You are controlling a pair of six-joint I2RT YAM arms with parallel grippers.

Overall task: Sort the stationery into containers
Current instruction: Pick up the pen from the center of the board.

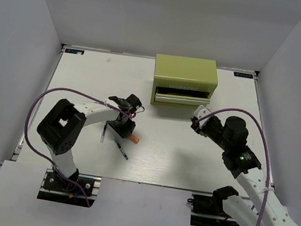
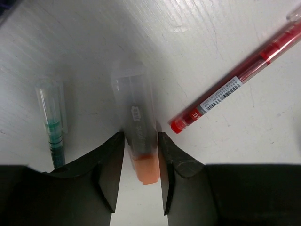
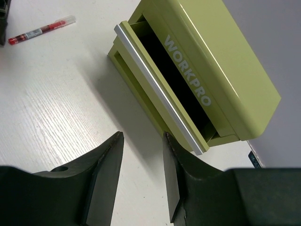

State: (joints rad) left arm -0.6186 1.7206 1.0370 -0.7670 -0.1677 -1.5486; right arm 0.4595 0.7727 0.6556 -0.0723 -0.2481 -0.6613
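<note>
The orange-capped grey marker (image 2: 140,141) lies on the white table between my left gripper's (image 2: 141,136) jaws, which press both its sides; its orange cap (image 1: 134,139) sticks out. A green-tipped pen (image 2: 52,129) lies to its left and a red-white pen (image 2: 235,87) to its right. The green-tipped pen (image 1: 122,149) and a grey pen (image 1: 104,132) also show from above. The olive-green drawer box (image 1: 185,75) stands at the back with one drawer (image 3: 155,89) pulled open. My right gripper (image 3: 141,136) is open and empty just in front of it. The light-blue bar is out of view.
The red-white pen (image 3: 40,29) lies far left of the box in the right wrist view. Grey walls enclose the table on three sides. A purple cable (image 1: 43,102) loops beside the left arm and another (image 1: 261,136) arcs over the right arm.
</note>
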